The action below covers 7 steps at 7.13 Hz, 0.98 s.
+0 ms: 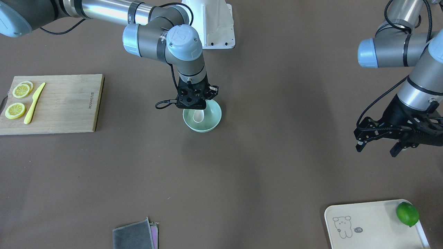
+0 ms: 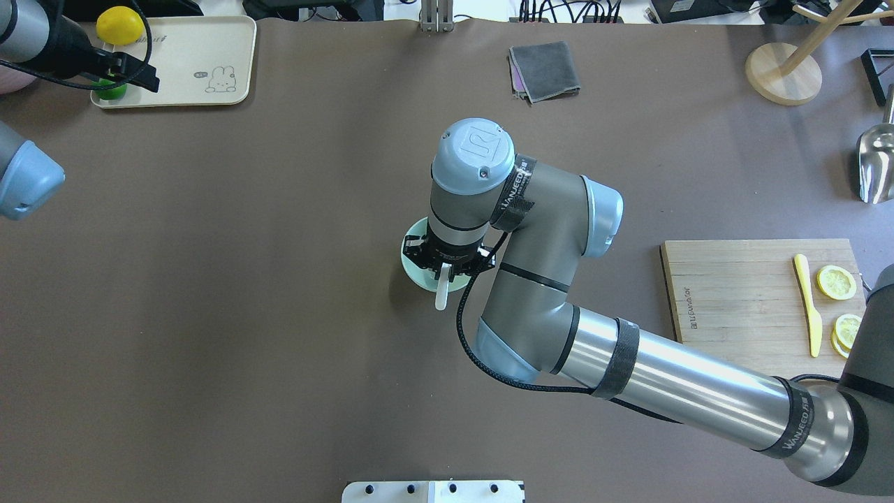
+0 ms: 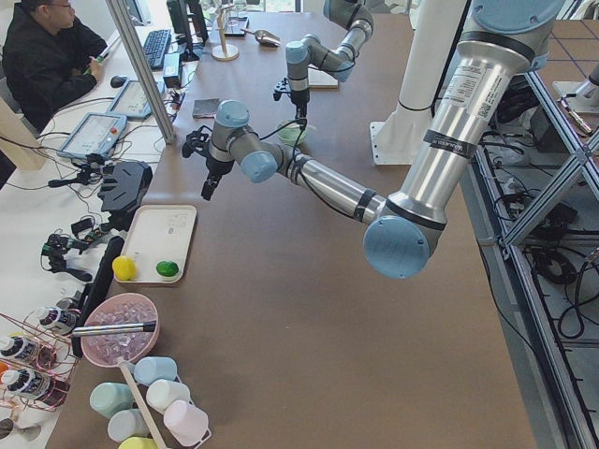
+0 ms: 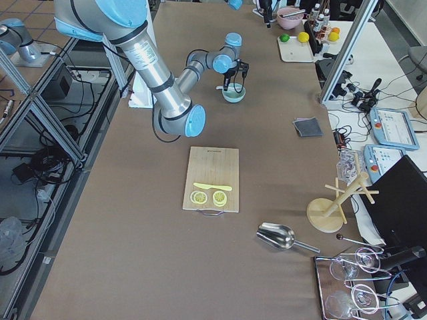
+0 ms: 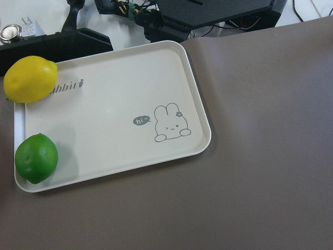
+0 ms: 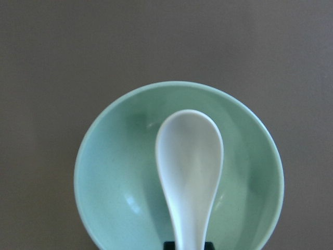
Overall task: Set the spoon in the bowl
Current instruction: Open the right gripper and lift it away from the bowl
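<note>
The pale mint-green bowl (image 1: 211, 119) stands mid-table; it also shows in the overhead view (image 2: 412, 260) and fills the right wrist view (image 6: 109, 177). The off-white spoon (image 6: 190, 156) has its scoop inside the bowl, and its handle (image 2: 441, 293) sticks out over the rim toward the robot. My right gripper (image 1: 198, 103) points straight down over the bowl and looks shut on the spoon's handle. My left gripper (image 1: 377, 147) is open and empty, far off, above the cream tray (image 2: 195, 63).
The tray (image 5: 114, 104) holds a lemon (image 5: 30, 78) and a lime (image 5: 35, 158). A wooden cutting board (image 1: 62, 103) carries a yellow knife (image 1: 34, 103) and lemon slices (image 1: 15, 110). A grey cloth (image 1: 135, 237), a metal scoop (image 2: 876, 164) and a wooden stand (image 2: 782, 70) lie along the far edge.
</note>
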Tool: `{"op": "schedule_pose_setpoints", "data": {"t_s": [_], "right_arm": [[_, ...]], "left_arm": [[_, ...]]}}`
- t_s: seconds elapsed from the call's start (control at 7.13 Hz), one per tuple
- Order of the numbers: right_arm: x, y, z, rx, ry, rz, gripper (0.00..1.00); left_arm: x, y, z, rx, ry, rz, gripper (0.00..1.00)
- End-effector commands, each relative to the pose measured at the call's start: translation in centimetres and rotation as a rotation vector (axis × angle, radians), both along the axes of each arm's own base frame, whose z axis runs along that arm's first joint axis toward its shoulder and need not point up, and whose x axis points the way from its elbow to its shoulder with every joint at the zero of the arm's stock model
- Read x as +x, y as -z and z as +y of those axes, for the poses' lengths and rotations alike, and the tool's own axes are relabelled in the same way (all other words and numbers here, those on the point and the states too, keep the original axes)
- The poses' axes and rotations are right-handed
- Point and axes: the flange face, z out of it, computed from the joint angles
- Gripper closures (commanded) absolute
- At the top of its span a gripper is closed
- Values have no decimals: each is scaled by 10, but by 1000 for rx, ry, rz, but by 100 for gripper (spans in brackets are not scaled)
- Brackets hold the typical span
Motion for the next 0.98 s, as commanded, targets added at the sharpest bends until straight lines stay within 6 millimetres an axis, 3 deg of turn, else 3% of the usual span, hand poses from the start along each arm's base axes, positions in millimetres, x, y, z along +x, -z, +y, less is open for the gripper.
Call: {"op": "schedule_pose_setpoints", "data": {"t_s": [0.0, 0.14, 0.28, 0.42, 0.56, 0.7, 0.84], "right_arm": [[0, -1, -3, -7, -10, 5, 0], [4, 5, -5, 1, -11, -6, 0], [28, 24, -27, 9, -37, -39, 0], [75, 26, -64, 22, -56, -69, 0], [138, -4, -95, 125, -25, -65, 0], [228, -67, -126, 229, 12, -36, 0], [332, -137, -162, 259, 40, -26, 0]], "left_arm": [[1, 6, -2, 7, -1, 4, 2], [2, 8, -3, 9, 0, 3, 2], [3, 20, -7, 15, 1, 9, 2], [3, 24, -6, 30, 0, 15, 2], [2, 21, -6, 32, -2, 13, 2], [1, 15, -5, 24, -1, 6, 2], [-1, 9, -3, 17, 1, 3, 2]]}}
